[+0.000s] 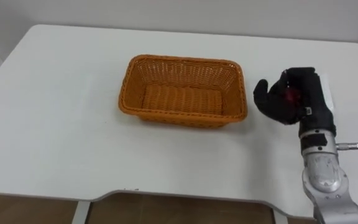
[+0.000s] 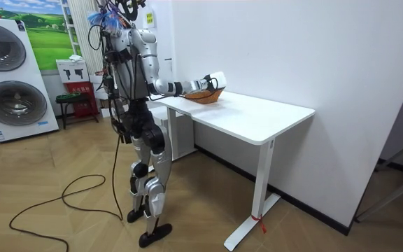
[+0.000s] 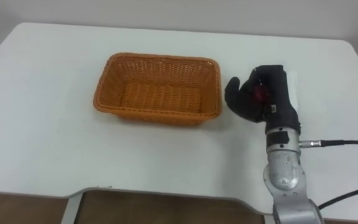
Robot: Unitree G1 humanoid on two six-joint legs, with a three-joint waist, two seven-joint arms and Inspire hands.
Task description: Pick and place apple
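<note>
Showing the right hand (image 1: 308, 99) with fingers curled round the red apple (image 1: 289, 96), just beside the right end of the wicker basket (image 1: 179, 115) on the white counter (image 1: 55, 118). Likely hazards: releasing too soon would drop the apple outside the basket, and a low crossing could knock the basket's right wall and shift it.

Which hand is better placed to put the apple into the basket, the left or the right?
Right. The right hand is curled round the small red apple, beside the right end of the orange wicker basket on the white table. A short move leftward should bring it over the basket.
</note>
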